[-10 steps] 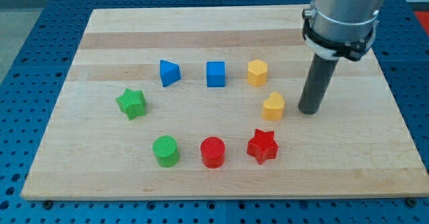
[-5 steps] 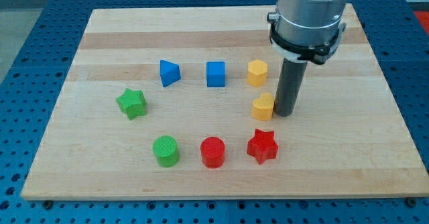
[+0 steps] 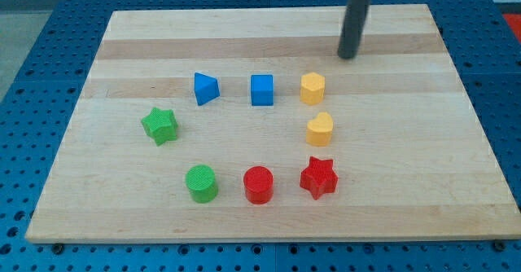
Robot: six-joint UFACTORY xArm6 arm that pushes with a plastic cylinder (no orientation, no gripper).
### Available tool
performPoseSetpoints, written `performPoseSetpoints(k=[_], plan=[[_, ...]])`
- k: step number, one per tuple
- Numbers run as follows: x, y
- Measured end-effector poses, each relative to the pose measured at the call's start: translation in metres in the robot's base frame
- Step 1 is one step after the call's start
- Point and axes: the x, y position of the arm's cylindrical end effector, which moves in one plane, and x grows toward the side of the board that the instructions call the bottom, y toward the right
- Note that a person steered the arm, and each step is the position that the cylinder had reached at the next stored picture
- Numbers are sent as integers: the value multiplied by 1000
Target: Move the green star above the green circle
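The green star (image 3: 159, 125) lies at the board's left. The green circle (image 3: 201, 182) stands below it and a little to its right, apart from it. My tip (image 3: 348, 56) is near the view's top, right of centre, far from both green blocks. It is above and to the right of the yellow hexagon (image 3: 313, 88) and touches no block.
A blue triangle (image 3: 206, 88) and a blue cube (image 3: 262, 90) stand in a row with the yellow hexagon. A yellow heart (image 3: 320, 129) lies below the hexagon. A red circle (image 3: 259, 184) and a red star (image 3: 318, 177) stand right of the green circle. The wooden board (image 3: 122, 44) lies on a blue perforated table.
My tip pushed the yellow heart a little to the left, then moved away to the view's top. The green star and green circle have not moved.
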Motion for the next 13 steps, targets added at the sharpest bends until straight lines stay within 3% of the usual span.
performPoseSetpoints(k=[1, 2, 5, 6, 7, 10, 11, 12, 13], plan=[[-44, -43], [-56, -122], [-53, -383], [-35, -421], [60, -422], [95, -404], [115, -355], [117, -352], [149, -325]])
